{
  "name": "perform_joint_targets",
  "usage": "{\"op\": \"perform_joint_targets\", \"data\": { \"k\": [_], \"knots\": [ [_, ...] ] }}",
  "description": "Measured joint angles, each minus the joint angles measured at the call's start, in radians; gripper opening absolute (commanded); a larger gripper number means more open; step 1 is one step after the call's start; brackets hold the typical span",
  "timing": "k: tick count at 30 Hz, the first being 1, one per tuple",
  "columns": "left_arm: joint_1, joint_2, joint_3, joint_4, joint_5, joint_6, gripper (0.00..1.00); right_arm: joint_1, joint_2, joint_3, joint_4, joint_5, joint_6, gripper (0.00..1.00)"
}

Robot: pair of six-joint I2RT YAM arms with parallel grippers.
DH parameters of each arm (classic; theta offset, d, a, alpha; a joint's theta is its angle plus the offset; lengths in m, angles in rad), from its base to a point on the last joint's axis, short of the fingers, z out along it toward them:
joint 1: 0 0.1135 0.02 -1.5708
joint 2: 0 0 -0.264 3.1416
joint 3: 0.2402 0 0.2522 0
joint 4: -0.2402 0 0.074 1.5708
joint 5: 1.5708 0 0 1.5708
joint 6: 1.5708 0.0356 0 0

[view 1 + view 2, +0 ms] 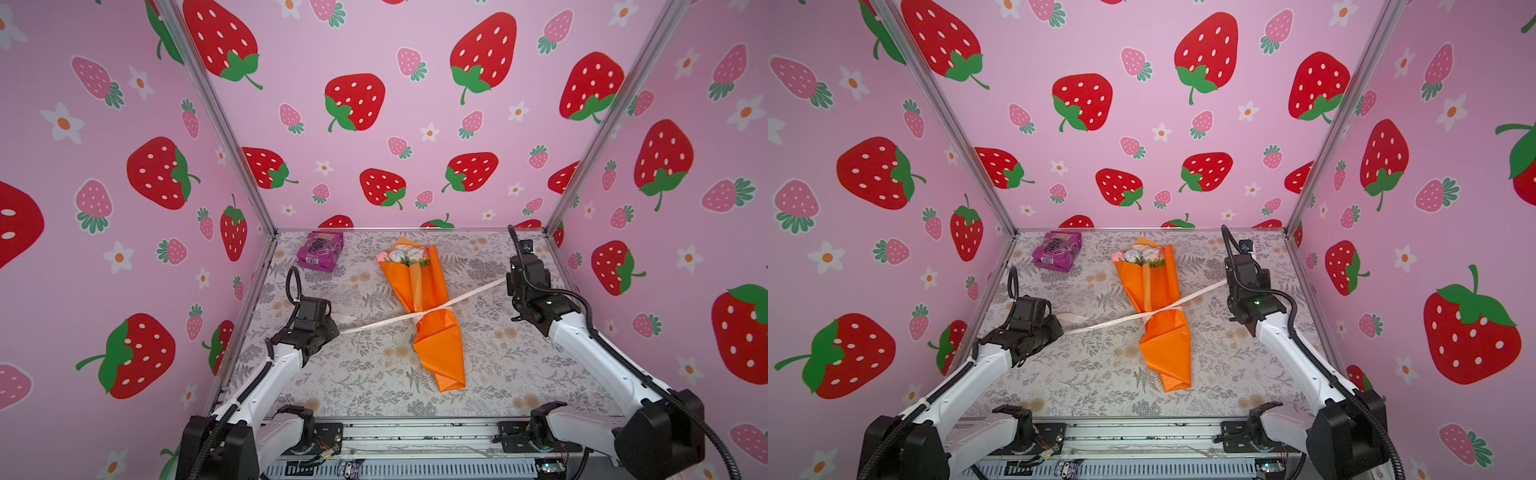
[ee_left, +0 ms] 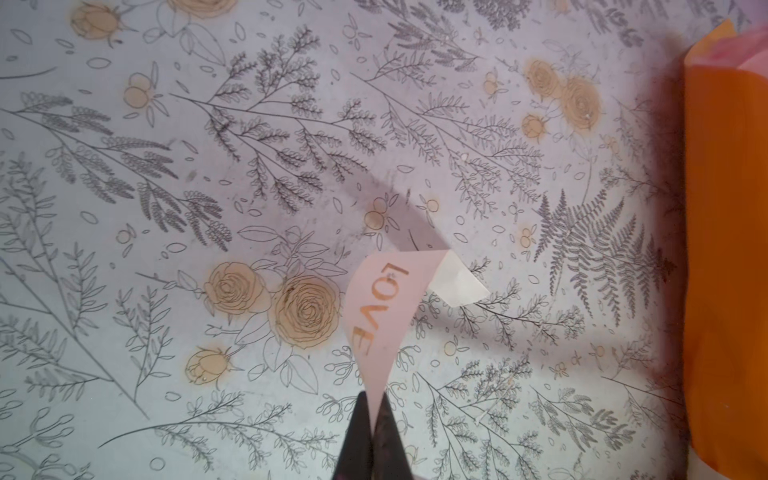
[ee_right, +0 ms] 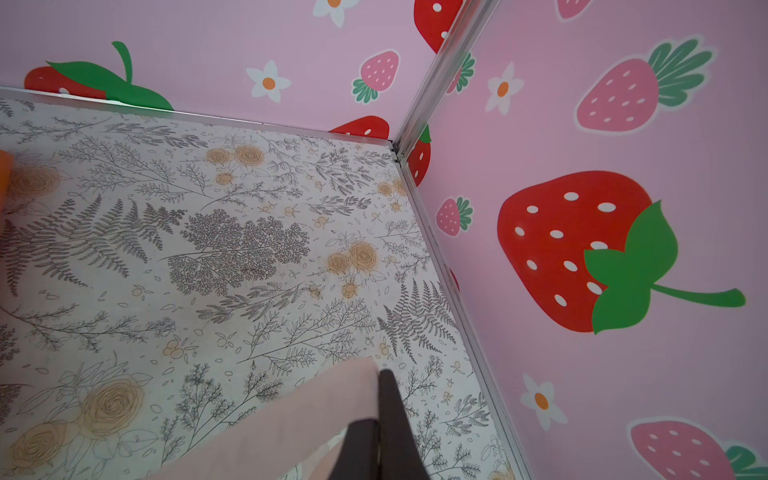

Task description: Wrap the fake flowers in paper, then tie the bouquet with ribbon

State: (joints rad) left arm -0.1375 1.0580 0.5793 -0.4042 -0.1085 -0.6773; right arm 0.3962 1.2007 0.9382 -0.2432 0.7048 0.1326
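Both top views put the bouquet of fake flowers [image 1: 419,291] [image 1: 1152,286] flat on the floral table [image 1: 374,390], near its centre, pink and white heads toward 12 o'clock and the pointed tail of orange wrapping paper [image 1: 442,357] toward 6, leaning a little to 5. A cream ribbon [image 1: 382,325] crosses the wrap at its pinched waist and looks cinched there, the paper bunched in under it; whether a knot has formed I cannot tell. From that waist one strand runs out to about 8 o'clock into my left claw [image 1: 337,330], the other to about 2 o'clock into my right claw [image 1: 508,284], both strands pulled straight. My left claw is closed on the ribbon: its wrist view shows the black fingers [image 2: 357,436] pressed together with the ribbon's end, printed LOVE, curling out beyond them, and the orange paper just in view. My right claw is likewise clamped on it: in its wrist view the ribbon sits pinched between dark fingers [image 3: 397,424], near the corner of the strawberry walls [image 3: 623,124]. A purple snack packet [image 1: 320,251] lies at 11 o'clock from the bouquet, well apart from it
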Motion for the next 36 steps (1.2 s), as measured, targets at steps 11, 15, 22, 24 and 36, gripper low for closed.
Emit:
{"op": "perform_joint_targets", "data": {
  "k": [11,15,22,24,36],
  "knots": [
    [0.242,0.021,-0.014,-0.035,0.026,0.037,0.0,-0.071,0.059,-0.075,0.028,-0.073,0.083,0.0],
    [0.339,0.088,-0.014,-0.04,0.042,0.049,0.0,-0.148,0.097,-0.117,0.039,-0.131,0.135,0.0],
    [0.484,0.162,-0.01,-0.043,0.06,0.045,0.0,-0.245,0.163,-0.15,0.07,-0.221,0.196,0.0],
    [0.522,0.159,-0.005,-0.045,0.06,0.045,0.0,-0.276,0.187,-0.151,0.084,-0.249,0.206,0.0],
    [0.597,0.189,0.019,-0.102,0.036,0.055,0.0,-0.373,0.291,-0.11,0.137,-0.271,0.188,0.0]
  ]
}}
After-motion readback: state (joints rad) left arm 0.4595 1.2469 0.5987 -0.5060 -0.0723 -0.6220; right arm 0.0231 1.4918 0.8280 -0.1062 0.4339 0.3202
